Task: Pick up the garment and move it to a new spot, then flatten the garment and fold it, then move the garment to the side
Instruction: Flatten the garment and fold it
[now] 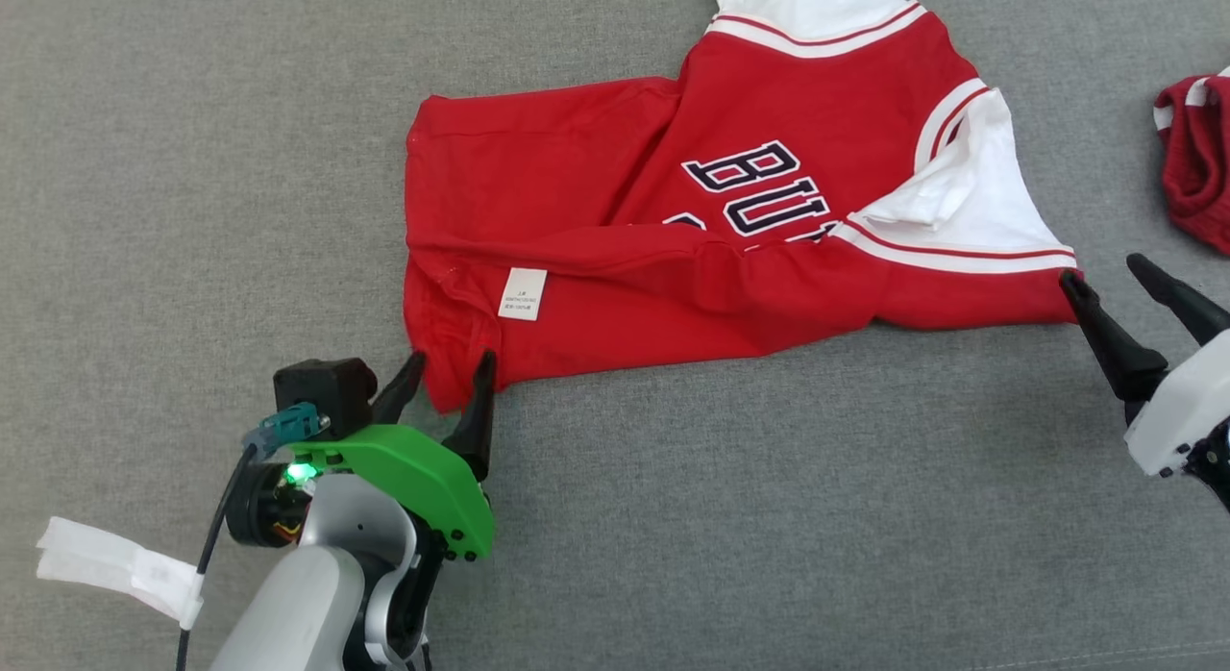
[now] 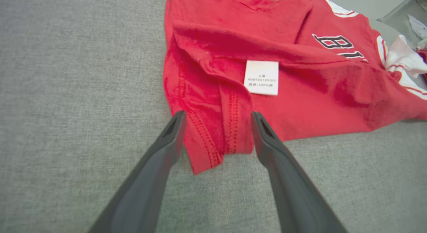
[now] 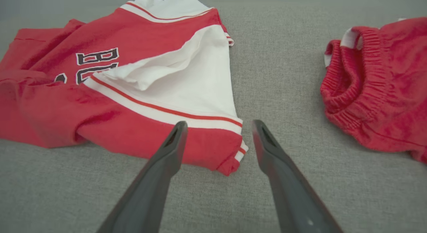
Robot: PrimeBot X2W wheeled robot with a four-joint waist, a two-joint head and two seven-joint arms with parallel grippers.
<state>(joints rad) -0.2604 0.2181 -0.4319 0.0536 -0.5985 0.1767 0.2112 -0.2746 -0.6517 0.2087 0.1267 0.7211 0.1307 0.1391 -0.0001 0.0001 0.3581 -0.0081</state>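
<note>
The garment [image 1: 596, 200] is a red jersey with white sleeves and dark letters, lying crumpled and partly folded over on the grey cloth surface. A white care label [image 1: 522, 294] faces up near its lower left. My left gripper [image 1: 454, 359] is open, its fingers either side of the garment's bottom hem corner [image 2: 206, 149], which lies loose between them. At the garment's red and white striped right corner [image 3: 230, 159], my right gripper [image 1: 1103, 270] is also open. That corner rests on the surface between the right gripper's [image 3: 218, 123] fingers.
A second red piece with an elastic waistband [image 1: 1196, 161] lies at the far right, close to my right gripper [image 3: 377, 92]. A white paper tag [image 1: 106, 560] hangs on the left arm's cable. Grey surface [image 1: 769, 517] lies open in front of the garment.
</note>
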